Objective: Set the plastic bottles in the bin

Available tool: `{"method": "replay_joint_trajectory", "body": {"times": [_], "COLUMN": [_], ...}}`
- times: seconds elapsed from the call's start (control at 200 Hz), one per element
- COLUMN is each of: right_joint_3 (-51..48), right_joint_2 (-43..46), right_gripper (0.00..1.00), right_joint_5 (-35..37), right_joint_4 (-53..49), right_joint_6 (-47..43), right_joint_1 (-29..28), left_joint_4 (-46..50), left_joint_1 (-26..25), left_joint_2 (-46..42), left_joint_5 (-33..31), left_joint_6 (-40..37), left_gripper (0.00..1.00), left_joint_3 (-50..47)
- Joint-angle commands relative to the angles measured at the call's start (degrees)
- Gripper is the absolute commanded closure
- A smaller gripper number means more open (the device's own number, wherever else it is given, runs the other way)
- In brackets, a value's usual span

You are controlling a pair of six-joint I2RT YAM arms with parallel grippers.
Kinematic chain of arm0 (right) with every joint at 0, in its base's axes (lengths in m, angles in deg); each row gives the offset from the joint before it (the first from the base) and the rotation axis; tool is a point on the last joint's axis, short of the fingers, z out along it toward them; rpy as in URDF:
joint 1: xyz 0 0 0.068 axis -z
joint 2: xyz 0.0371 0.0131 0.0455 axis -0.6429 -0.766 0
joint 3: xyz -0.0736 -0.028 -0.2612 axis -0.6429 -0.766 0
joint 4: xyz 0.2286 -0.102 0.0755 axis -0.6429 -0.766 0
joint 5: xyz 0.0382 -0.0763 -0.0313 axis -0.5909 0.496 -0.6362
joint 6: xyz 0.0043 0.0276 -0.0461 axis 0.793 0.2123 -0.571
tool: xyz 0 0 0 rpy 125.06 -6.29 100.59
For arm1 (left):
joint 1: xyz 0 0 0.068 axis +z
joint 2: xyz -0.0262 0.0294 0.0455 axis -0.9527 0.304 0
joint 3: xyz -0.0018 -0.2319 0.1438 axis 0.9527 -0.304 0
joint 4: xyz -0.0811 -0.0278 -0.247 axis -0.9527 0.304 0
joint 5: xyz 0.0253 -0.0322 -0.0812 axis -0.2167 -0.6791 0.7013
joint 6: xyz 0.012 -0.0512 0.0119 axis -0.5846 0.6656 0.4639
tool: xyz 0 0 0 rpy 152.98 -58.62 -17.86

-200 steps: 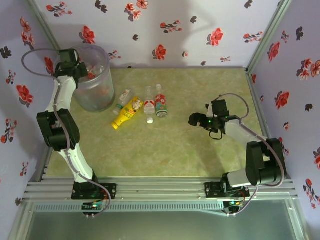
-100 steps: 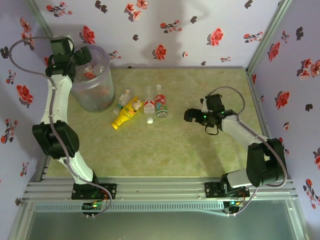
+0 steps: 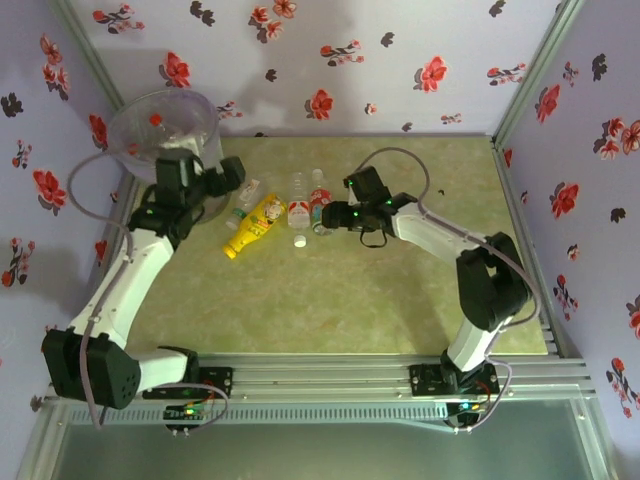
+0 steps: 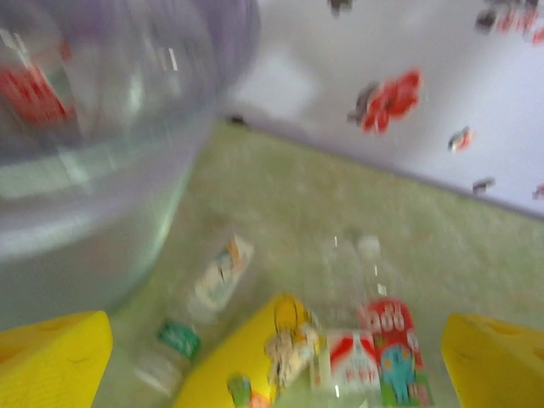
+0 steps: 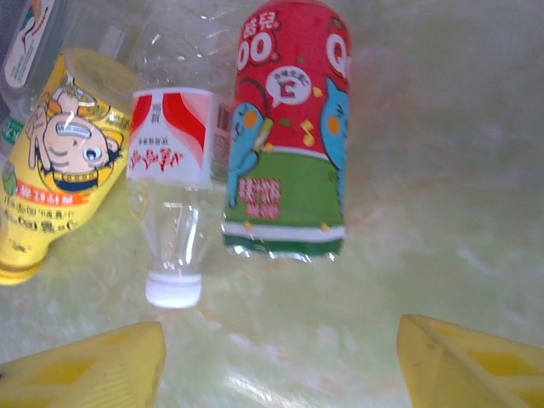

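Worries, one view at a time.

From above: four bottles [image 3: 298, 212] bunched side by side on the table [image 3: 400, 300], none of them binned yet. Bin [image 3: 114, 133] off in the back-left corner. Between bin and pile, left gripper [image 3: 228, 178] spread wide and holding nothing. Over by the red-green bottle [image 3: 321, 210], right gripper [image 3: 337, 214]. Could end with both arms diving on the same pile and clashing.

Left wrist: wide open, empty, above the yellow bottle [image 4: 255, 357] and the green-label bottle [image 4: 200, 297]. Too blurry to call which one is lined up. Might pinch two at once, or shove one against the bin.

Right wrist: fingers [image 5: 85, 370] apart with nothing between, red-green bottle just ahead and touching the clear bottle [image 5: 170, 170]. Round and lying flat, so probably rolls or squirts out under an off-centre squeeze and knocks the neighbours around.
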Motion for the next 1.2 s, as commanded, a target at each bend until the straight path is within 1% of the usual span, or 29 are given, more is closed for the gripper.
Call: {"method": "replay_joint_trajectory", "body": {"times": [0.0,0.115,0.21,0.355,0.435,0.65,0.73,0.93,1.05,1.195], "right_joint_3": [4.17,8.69,11.87,15.11,15.48,14.55,13.68,10.91,8.96,4.67], "right_joint_2": [-4.17,-9.11,-12.58,-16.74,-18.04,-20.4,-20.59,-18.23,-15.83,-10.94], "right_gripper": [0.28,0.23,0.22,0.25,0.29,0.3,0.32,0.4,0.42,0.42], "right_joint_5": [2.66,5.33,7.25,8.65,8.84,8.25,8.42,10.26,10.08,7.76], "right_joint_4": [2.67,2.17,1.72,-0.05,-0.62,-0.51,-0.11,0.32,-0.11,0.95], "right_joint_6": [2.03,1.41,1.07,0.68,0.6,0.42,0.43,-0.3,-1.24,-3.2], "right_joint_1": [-0.71,-1.78,-2.14,-2.19,-2.25,-2.34,-2.34,-2.08,-1.6,-0.61], "left_joint_4": [-4.11,-4.2,-7.92,-11.43,-11.55,-12.67,-12.64,-13.18,-14.69,-19.13], "left_joint_1": [-4.2,-7.34,-9.11,-10.06,-10.4,-10.69,-10.78,-11.26,-11.3,-11.28], "left_joint_2": [-1.9,-1.11,-1.54,-1.52,-1.16,0.58,1.38,2.61,3.76,6.17], "left_joint_5": [0.07,0.15,0.3,0.28,0.3,0.28,0.3,0.8,3.46,8.6], "left_joint_6": [6.03,8.28,11.66,15.14,15.23,15.55,15.41,15.84,17.55,20.75], "left_gripper": [0.0,0.0,0.0,0.0,0.01,0.0,0.0,0.0,0.0,0.0], "left_joint_3": [-4.82,-8.43,-12.85,-16.39,-16.33,-16.42,-16.14,-15.4,-14.86,-14.4]}}
